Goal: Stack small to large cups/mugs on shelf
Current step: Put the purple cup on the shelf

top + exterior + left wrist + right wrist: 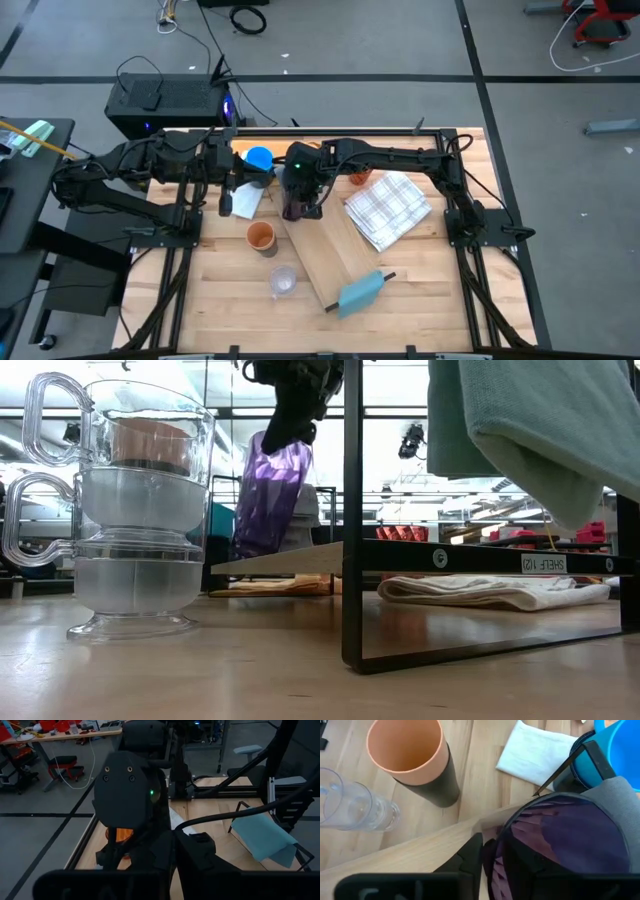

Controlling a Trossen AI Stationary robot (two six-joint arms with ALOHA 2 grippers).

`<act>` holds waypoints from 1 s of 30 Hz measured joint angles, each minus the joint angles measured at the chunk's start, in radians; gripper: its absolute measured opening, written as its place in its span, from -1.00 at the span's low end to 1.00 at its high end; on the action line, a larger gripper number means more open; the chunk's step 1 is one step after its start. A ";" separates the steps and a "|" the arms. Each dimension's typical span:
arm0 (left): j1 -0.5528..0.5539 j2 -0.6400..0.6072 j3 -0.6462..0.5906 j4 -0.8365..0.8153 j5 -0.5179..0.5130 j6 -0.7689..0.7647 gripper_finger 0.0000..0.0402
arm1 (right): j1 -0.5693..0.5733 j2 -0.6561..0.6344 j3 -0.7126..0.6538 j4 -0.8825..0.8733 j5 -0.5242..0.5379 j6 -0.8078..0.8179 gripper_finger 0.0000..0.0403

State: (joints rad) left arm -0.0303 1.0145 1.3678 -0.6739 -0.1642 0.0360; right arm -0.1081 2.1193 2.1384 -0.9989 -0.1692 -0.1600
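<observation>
Purple tumbler point(560, 845) at shelf point(410, 857) edge

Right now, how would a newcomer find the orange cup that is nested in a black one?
Start at the long pale wooden shelf lying slanted on the table. Just beyond its left edge stands the orange cup, nested inside a black cup. The stacked clear glasses nearby are transparent.

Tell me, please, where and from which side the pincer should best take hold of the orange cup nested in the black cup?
Probably by its rim, from straight above. The orange cup stands upright with its mouth open, and only its top shows above the black cup, so one finger inside and one outside the lip looks the surest hold. The glasses beside it crowd a sideways approach.
</observation>
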 joint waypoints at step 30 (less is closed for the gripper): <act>0.000 0.000 0.000 -0.004 0.000 0.000 -0.88 | 0.032 0.000 0.000 0.044 0.015 -0.042 -0.54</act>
State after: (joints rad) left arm -0.0303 1.0145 1.3678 -0.6780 -0.1642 0.0360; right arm -0.0761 2.1193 2.1384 -0.9546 -0.1538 -0.2022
